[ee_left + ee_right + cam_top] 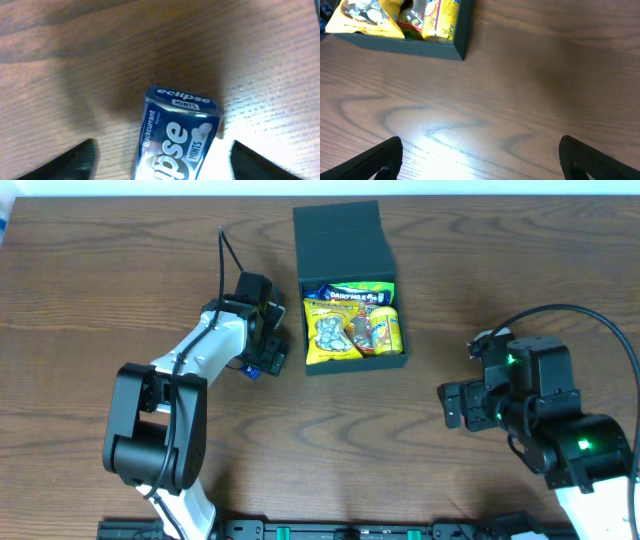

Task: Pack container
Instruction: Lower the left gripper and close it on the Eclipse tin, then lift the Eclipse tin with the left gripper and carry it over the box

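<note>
**Container** (355, 366): dark square box at the far centre of the table (100, 280). Its flap lid (338, 235) is thrown back and stands open. It sits just beside your left arm and well apart from your right.

**Contents so far**
- a yellow packet (332, 330) on the left side
- a yellow tube-shaped pack (386, 328) on the right side
- a blue-and-green chocolate packet (350, 293) across the back

From above, the box looks close to full.

**Outstanding**: one blue Eclipse mints pack (177, 137), lying on the wood outside the box, to its left. It is the only loose item I can make out.

**Left gripper** (164, 144): fingers spread wide, one on each side of the mints with a gap showing on both sides. It has hold of nothing.

**Right gripper** (480, 145): fingers also wide apart, over bare wood near the container's front corner, and empty.

**Progress, as a judgement**: mostly packed. What seems left for you is to close on the mints, carry them into the box and find room among the packets. The lid probably wants folding down after that.
</note>
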Available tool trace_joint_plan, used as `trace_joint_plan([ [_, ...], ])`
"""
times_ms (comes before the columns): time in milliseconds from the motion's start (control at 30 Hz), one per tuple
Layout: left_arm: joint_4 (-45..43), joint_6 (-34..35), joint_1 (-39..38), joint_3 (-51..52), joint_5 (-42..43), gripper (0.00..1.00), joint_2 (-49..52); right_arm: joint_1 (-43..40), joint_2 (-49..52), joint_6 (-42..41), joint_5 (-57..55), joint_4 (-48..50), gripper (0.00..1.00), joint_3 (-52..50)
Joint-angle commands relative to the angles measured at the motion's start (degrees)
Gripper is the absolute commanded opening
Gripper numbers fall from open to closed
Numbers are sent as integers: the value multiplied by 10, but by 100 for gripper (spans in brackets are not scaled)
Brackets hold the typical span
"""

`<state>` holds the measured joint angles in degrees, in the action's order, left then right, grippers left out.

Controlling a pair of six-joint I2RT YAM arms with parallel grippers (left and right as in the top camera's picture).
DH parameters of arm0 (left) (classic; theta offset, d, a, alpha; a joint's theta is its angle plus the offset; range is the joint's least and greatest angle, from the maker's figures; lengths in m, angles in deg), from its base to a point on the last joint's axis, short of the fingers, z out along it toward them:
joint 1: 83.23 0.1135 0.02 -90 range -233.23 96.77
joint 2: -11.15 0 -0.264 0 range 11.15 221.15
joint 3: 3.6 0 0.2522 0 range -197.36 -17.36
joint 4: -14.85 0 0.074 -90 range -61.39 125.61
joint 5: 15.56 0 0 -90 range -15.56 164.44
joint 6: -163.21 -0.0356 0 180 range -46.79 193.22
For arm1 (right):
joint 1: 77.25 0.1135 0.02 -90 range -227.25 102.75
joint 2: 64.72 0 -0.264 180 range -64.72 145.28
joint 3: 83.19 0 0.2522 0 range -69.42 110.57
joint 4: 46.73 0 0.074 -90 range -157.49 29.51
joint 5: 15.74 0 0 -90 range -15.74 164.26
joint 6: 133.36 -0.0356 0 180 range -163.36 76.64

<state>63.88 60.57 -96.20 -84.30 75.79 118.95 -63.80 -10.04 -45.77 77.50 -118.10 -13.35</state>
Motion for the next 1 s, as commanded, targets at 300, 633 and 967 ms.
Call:
trace_joint_plan([
  [300, 0, 7, -3, 5, 2, 66, 7, -4, -4, -7, 4, 0, 99, 0],
  [633, 0, 9, -3, 5, 2, 54, 7, -4, -4, -7, 4, 0, 99, 0],
  [967, 0, 16, -3, 5, 2, 36, 7, -4, -4, -7, 4, 0, 99, 0],
])
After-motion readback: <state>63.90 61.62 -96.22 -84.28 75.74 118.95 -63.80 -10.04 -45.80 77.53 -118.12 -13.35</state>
